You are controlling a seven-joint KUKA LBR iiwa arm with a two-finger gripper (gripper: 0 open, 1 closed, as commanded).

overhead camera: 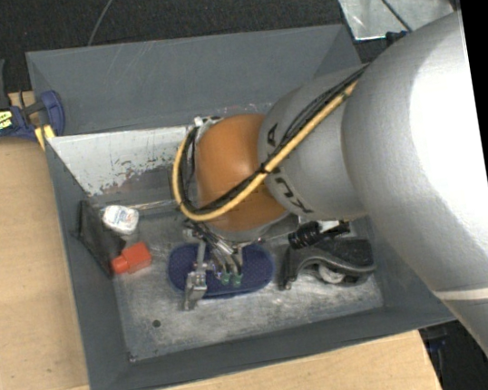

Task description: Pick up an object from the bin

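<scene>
My gripper hangs low in the middle of the bin, right over a dark blue oval flat thing on the floor. Its two metal fingers stand apart, one fingertip at the blue thing's left edge and the other on its middle. Nothing shows between them. An orange block lies a short way to the left. A black thing with a round wheel-like part lies just right of the blue thing.
A small white and clear thing and a black flat piece lie by the left wall. The arm with its orange cover and yellow cable hides the bin's back right part.
</scene>
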